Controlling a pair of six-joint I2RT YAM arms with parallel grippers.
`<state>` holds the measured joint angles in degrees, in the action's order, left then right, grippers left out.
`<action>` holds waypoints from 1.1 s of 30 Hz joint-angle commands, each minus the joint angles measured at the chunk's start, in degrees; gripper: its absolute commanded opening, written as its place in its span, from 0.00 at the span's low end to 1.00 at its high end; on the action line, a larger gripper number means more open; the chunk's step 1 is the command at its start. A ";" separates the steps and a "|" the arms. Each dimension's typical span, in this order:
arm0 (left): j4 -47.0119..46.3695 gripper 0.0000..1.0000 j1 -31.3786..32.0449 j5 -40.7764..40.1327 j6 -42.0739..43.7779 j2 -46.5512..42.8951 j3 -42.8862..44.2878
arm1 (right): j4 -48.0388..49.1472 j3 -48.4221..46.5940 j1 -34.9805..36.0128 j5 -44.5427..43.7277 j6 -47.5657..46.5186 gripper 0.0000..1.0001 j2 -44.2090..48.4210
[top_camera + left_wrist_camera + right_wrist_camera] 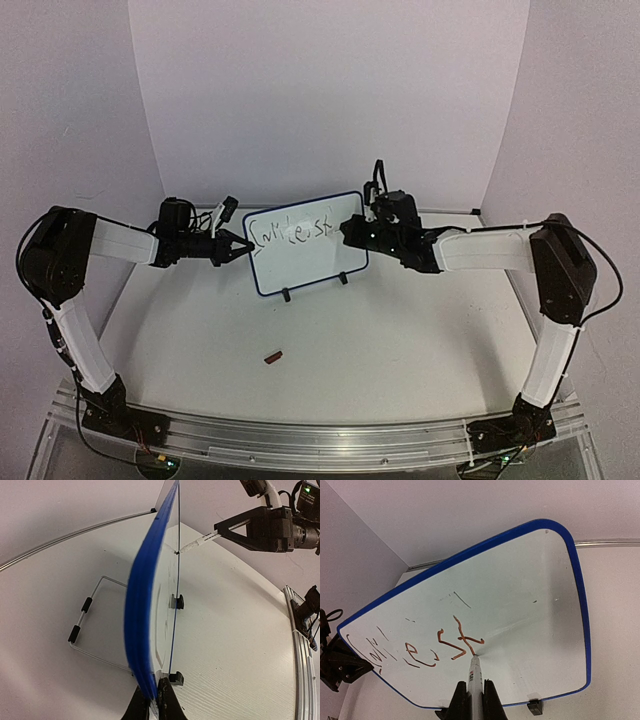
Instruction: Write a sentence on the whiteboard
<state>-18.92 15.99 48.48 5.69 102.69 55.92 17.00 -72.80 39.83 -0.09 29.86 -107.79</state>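
Note:
The whiteboard (pixel 312 265) stands upright on two black feet at the middle back of the table. One line of scrawled writing, the sentence (pixel 290 229), runs across its upper half; it looks reddish brown in the right wrist view (pixel 422 652). My left gripper (pixel 245 250) is shut on the board's left edge, seen as the blue frame (pixel 142 610) between the left fingers (pixel 169 704). My right gripper (pixel 350 232) is shut on a marker (pixel 475 680), whose tip touches the board (pixel 530 595) at the end of the last letter.
A small dark red cap (pixel 272 354) lies on the table in front of the board. A wire stand (pixel 85 625) props the board from behind. White walls enclose the back and sides. A metal rail (pixel 320 445) runs along the near edge.

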 commanded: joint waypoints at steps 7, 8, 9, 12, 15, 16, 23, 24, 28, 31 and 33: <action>4.50 0.00 0.11 -5.75 4.00 0.36 0.42 | -0.21 0.87 -0.28 -2.05 -0.47 0.00 0.47; 4.50 0.00 0.12 -5.76 4.00 0.36 0.41 | -0.21 1.05 -0.27 -2.30 -0.69 0.00 0.97; 4.50 0.00 0.09 -5.77 3.99 0.33 0.41 | -0.21 1.26 -0.27 -2.53 -0.94 0.00 1.58; 4.50 0.00 0.14 -5.77 4.01 0.27 0.39 | -0.12 2.17 -0.28 -3.46 -1.52 0.00 4.05; 4.50 0.00 0.18 -5.77 3.99 0.22 0.31 | 0.28 3.35 -0.28 -4.64 -2.16 0.00 6.59; 4.50 0.00 0.12 -5.77 4.01 0.19 0.32 | 0.36 3.64 -0.28 -5.03 -2.35 0.00 7.41; 4.50 0.00 0.13 -5.77 4.02 0.14 0.31 | 0.54 3.63 -0.61 -6.45 -3.66 0.00 8.74; 4.50 0.00 0.13 -5.77 3.98 0.15 0.32 | 0.58 3.35 -0.78 -6.23 -3.63 0.00 8.43; 4.47 0.00 0.12 -5.76 4.08 0.22 0.33 | 0.83 2.12 -1.04 -5.40 -3.48 0.00 6.83; 4.54 0.00 0.14 -5.71 4.09 0.23 0.30 | 0.99 1.31 -1.22 -4.78 -3.35 0.00 5.84; 4.59 0.00 0.12 -5.76 4.07 0.23 0.33 | 1.09 0.94 -1.34 -4.66 -3.26 0.00 5.34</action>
<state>-18.92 16.09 48.34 5.78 102.69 55.92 16.67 -69.08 38.93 -4.88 27.03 -100.62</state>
